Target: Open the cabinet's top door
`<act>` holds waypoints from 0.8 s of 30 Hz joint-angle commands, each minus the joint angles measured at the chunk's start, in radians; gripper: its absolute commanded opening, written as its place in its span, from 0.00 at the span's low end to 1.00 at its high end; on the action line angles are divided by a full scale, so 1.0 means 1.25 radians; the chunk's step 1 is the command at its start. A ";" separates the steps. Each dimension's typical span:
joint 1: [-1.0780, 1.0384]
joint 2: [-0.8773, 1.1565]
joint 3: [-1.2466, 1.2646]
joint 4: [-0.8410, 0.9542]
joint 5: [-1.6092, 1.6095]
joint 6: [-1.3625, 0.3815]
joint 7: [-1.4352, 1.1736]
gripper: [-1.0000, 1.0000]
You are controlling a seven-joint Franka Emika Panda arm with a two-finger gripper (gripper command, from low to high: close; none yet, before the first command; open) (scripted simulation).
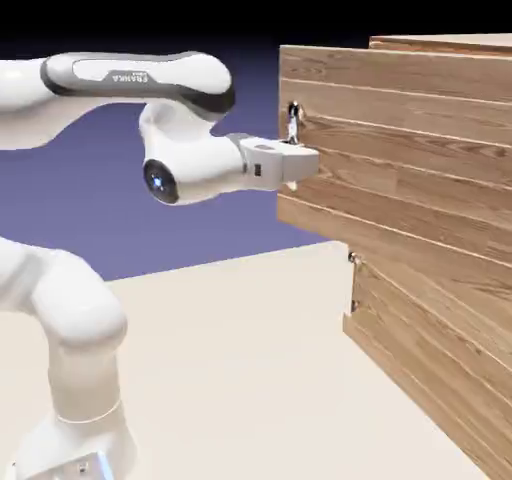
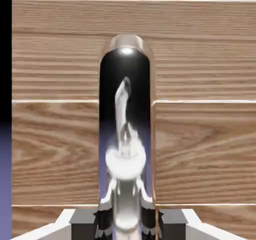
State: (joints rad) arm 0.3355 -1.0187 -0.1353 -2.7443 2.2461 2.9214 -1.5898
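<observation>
- Two views agree: I've got the gripper [image 1: 293,158] clamped on the handle [image 1: 293,120] of the top door [image 1: 400,158], fingers pinched tight around the silver bar.
- Top door sits swung out from the cabinet [image 1: 440,348], its handle edge nearest the arm, so I'd call it partly open.
- Hand comes in level, I'd guess so the pull stays square to the bar [image 2: 125,134].

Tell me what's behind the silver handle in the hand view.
Behind the handle are the top door's horizontal wood planks, with pale seams between them. The strip of wood directly behind the bar is covered. The gripper is shut on the handle.
</observation>
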 commanded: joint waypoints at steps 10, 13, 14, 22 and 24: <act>0.198 -0.206 -0.147 -0.087 -0.348 0.145 0.208 0.00; 0.176 -0.229 -0.141 -0.116 -0.449 0.125 0.312 0.00; 0.164 -0.236 -0.138 -0.126 -0.482 0.113 0.346 0.00; -0.009 -0.318 -0.154 -0.202 -0.757 -0.082 0.599 0.00; -0.062 -0.343 -0.176 -0.213 -0.820 -0.152 0.642 0.00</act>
State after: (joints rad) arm 0.2578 -1.4469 -0.3549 -3.0108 1.2211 2.7305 -0.7876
